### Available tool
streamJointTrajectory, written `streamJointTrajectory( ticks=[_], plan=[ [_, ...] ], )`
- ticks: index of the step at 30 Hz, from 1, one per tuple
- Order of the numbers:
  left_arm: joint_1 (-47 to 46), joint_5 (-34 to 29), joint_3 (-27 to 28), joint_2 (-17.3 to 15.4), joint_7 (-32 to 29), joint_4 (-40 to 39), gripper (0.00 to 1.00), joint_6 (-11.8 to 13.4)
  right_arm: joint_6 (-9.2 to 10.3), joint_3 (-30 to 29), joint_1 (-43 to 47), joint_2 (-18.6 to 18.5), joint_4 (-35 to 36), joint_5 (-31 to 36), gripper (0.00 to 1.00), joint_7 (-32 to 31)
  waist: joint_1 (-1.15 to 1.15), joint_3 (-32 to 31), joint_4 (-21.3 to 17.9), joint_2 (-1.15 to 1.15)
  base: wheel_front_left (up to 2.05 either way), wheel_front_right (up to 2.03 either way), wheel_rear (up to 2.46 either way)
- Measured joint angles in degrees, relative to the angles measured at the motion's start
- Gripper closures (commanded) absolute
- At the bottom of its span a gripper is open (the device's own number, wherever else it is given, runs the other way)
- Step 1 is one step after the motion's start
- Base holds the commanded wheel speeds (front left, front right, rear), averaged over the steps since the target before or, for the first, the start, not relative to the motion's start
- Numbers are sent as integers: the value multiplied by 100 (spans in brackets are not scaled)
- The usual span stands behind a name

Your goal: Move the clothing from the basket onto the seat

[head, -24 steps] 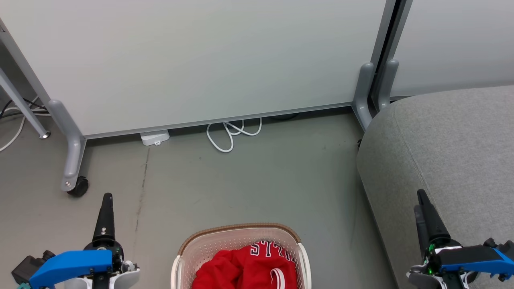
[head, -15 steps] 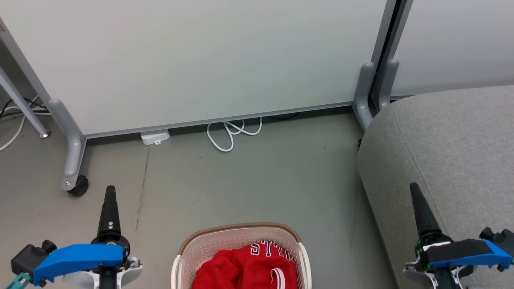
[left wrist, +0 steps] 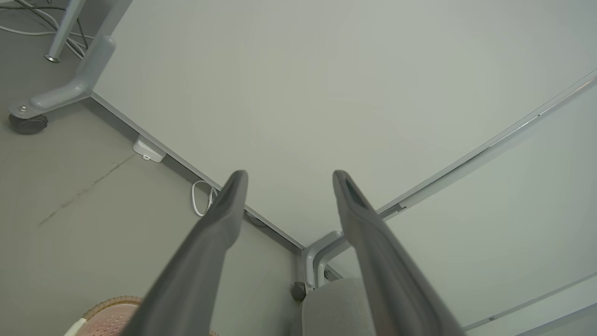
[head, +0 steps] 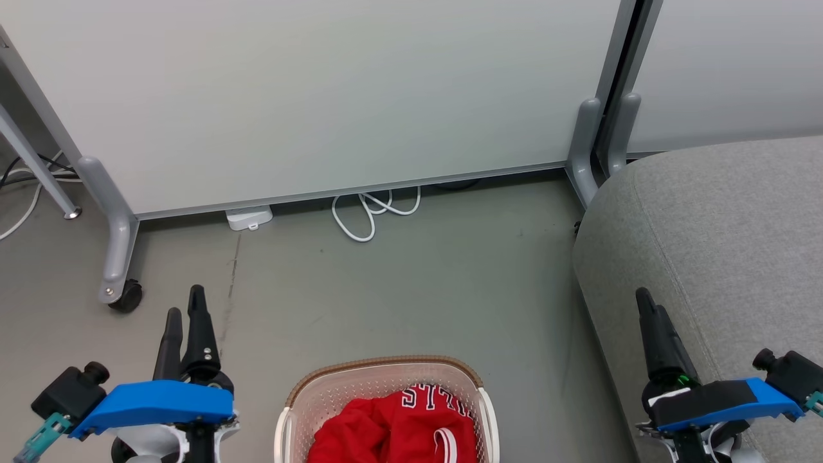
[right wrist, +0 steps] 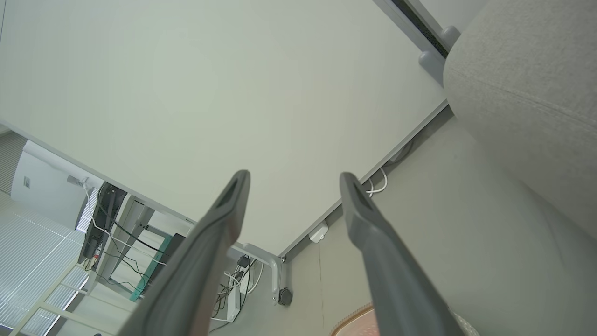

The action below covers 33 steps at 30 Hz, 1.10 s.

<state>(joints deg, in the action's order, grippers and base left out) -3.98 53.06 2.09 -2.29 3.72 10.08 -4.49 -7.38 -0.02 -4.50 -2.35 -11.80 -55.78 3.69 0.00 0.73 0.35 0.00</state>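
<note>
The cream basket (head: 386,368) with a brown rim sits on the floor at the bottom centre of the head view. It holds the red clothing (head: 386,427), whose white letters face up. The grey seat (head: 726,231) fills the right side. My left gripper (head: 184,300) hovers open to the left of the basket, empty. My right gripper (head: 645,299) hovers by the seat's front edge, right of the basket. The left wrist view has open fingers (left wrist: 290,173) with a bit of the basket (left wrist: 109,305) below. In the right wrist view the open fingers (right wrist: 295,175) hold nothing and the seat (right wrist: 527,93) lies to the right.
A pale partition panel (head: 321,96) on grey caster feet (head: 119,257) stands behind the bare floor. A white cable loop (head: 370,215) and a small white adapter (head: 249,218) lie at its base. More cables (head: 19,193) run at far left.
Both grippers have risen in the head view. The left one moved right and turned, so both its fingers now show; the right one shifted left. The basket and clothing stayed put.
</note>
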Motion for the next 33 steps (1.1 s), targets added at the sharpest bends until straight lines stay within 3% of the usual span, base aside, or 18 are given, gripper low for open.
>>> streamJointTrajectory(
  ticks=[12,33],
  plan=[
    [-29,-1244,-254,-7,205,-8,0,98,-1,151,-11,-4,-26,993,0,207,0,-2,13,0,0,0,0],
    [-54,-2828,-642,-100,545,190,0,152,-1,343,-59,-12,-190,2342,0,537,0,-32,40,0,0,0,0]
  ],
)
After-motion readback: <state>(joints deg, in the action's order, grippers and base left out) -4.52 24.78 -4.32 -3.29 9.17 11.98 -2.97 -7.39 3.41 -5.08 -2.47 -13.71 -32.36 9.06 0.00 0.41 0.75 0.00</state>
